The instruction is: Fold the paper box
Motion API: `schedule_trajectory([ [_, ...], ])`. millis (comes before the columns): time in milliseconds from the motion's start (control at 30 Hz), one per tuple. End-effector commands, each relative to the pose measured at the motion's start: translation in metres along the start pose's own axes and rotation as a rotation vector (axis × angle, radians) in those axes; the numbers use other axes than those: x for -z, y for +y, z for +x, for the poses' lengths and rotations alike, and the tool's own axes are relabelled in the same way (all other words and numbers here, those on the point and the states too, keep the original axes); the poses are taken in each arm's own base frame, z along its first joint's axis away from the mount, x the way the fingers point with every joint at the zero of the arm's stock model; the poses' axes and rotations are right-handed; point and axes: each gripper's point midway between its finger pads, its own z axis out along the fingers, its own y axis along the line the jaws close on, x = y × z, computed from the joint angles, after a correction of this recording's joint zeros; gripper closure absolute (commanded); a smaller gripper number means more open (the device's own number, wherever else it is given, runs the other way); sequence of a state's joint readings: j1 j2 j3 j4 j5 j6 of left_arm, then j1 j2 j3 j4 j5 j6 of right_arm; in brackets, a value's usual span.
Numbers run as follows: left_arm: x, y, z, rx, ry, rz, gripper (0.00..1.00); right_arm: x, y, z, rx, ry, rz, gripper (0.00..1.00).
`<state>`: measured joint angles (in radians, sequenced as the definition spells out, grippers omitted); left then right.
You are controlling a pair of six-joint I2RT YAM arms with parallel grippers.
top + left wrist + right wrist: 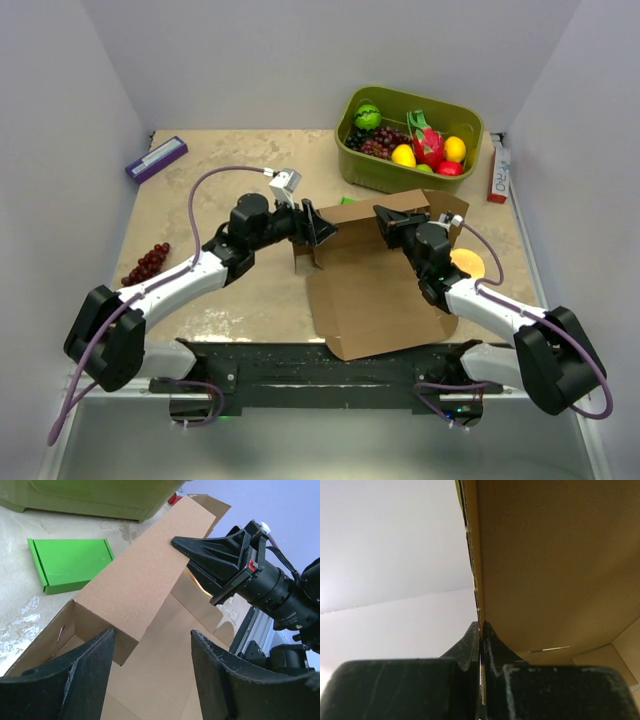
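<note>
The paper box [375, 285] is plain brown cardboard lying mid-table, its base flat and its back wall raised. My right gripper [388, 222] is shut on that raised wall; in the right wrist view the fingertips [480, 630] pinch the cardboard edge [550, 570]. My left gripper [315, 228] is open at the box's left end. In the left wrist view its fingers [82, 680] straddle the folded corner of the box [135, 580] without gripping it, and the right gripper [182, 547] shows clamped on the wall.
An olive-green bin [352, 160] of fruit stands behind the box. A small flat green box [70, 562] lies beside it. Grapes [147, 262] lie at the left, a purple box [156, 158] at the back left, a red-and-white carton [498, 172] at the right, and an orange disc [467, 263].
</note>
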<state>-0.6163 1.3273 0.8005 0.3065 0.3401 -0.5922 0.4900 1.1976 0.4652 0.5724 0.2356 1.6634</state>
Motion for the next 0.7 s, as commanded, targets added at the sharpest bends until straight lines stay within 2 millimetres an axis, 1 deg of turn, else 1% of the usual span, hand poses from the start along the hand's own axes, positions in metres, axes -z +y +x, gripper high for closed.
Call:
schedule_trajectory([
  [0, 0.002, 0.001, 0.003, 0.018, -0.007, -0.044, 0.34, 0.002, -0.008, -0.001, 0.012, -0.012, 0.019, 1.0],
  [133, 0.008, 0.01, 0.01, 0.025, -0.004, -0.086, 0.33, 0.003, -0.01, -0.003, 0.012, -0.018, 0.024, 1.0],
  [167, 0.008, 0.012, 0.014, 0.026, 0.005, -0.093, 0.34, 0.003, -0.01, -0.003, 0.012, -0.019, 0.024, 1.0],
  [300, 0.006, 0.019, 0.022, 0.035, 0.023, -0.11, 0.33, 0.004, -0.01, -0.003, 0.01, -0.019, 0.024, 1.0],
  [467, -0.004, 0.013, 0.019, 0.037, 0.028, -0.077, 0.33, 0.003, -0.011, -0.002, 0.013, -0.016, 0.027, 1.0],
  [533, -0.011, 0.014, 0.025, 0.04, 0.052, -0.071, 0.33, 0.003, -0.01, -0.003, 0.011, -0.019, 0.027, 1.0],
  [567, -0.014, 0.01, 0.026, 0.037, 0.058, -0.058, 0.33, 0.003, -0.009, -0.003, 0.01, -0.019, 0.026, 1.0],
  [600, -0.017, 0.013, 0.031, 0.041, 0.075, -0.062, 0.33, 0.002, -0.01, -0.004, 0.013, -0.023, 0.028, 1.0],
  [667, -0.022, 0.008, 0.033, 0.036, 0.084, -0.05, 0.33, 0.002, -0.01, -0.003, 0.013, -0.02, 0.03, 1.0],
])
